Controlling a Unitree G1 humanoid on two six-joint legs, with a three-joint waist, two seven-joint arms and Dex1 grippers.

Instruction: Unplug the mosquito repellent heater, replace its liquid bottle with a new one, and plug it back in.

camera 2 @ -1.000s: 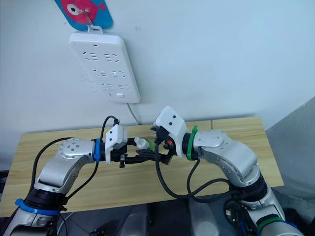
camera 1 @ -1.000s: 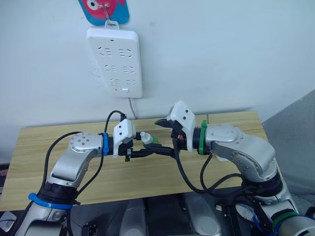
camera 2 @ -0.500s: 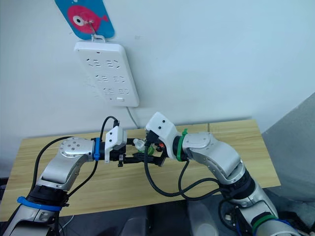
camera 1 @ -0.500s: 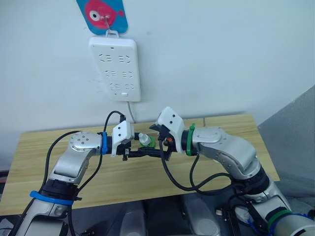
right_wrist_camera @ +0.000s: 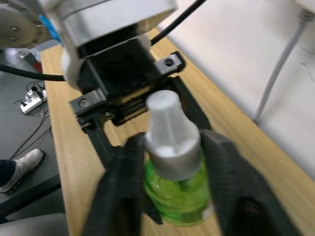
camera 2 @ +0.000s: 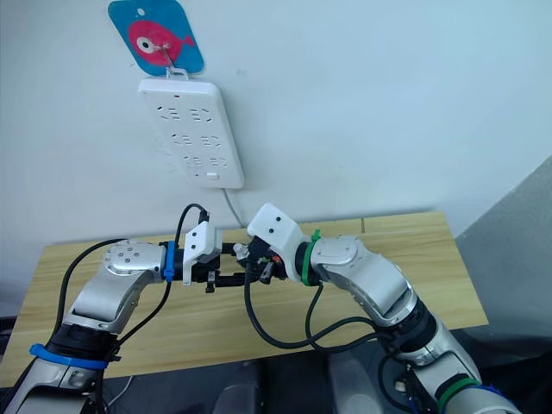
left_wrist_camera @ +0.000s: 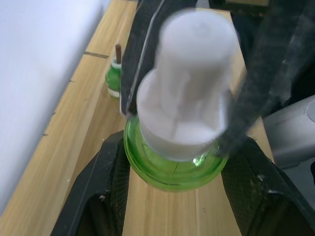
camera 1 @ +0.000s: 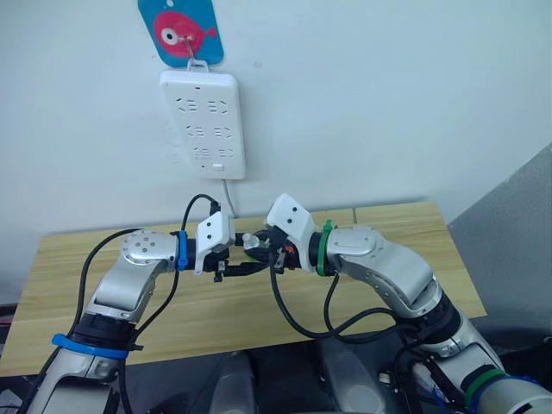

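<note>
The liquid bottle (camera 1: 252, 242) has a green body and a white cap, and it hangs above the table between both arms. My left gripper (left_wrist_camera: 174, 147) is shut on its green base. My right gripper (right_wrist_camera: 173, 147) has come in from the opposite side, and its black fingers (right_wrist_camera: 129, 162) press against the white cap and upper body. A second small green bottle (left_wrist_camera: 114, 78) with a brown wick stands on the table near the wall. The mosquito repellent heater is out of view.
A long white power strip (camera 1: 203, 123) hangs on the wall under a blue fish sign (camera 1: 181, 30), its cord running down behind the wooden table (camera 1: 388, 226). A grey wall panel stands past the table's right edge.
My right gripper has moved left to the bottle and closed its fingers around the cap. The left gripper has kept its hold on the bottle. The camera has shifted slightly.
</note>
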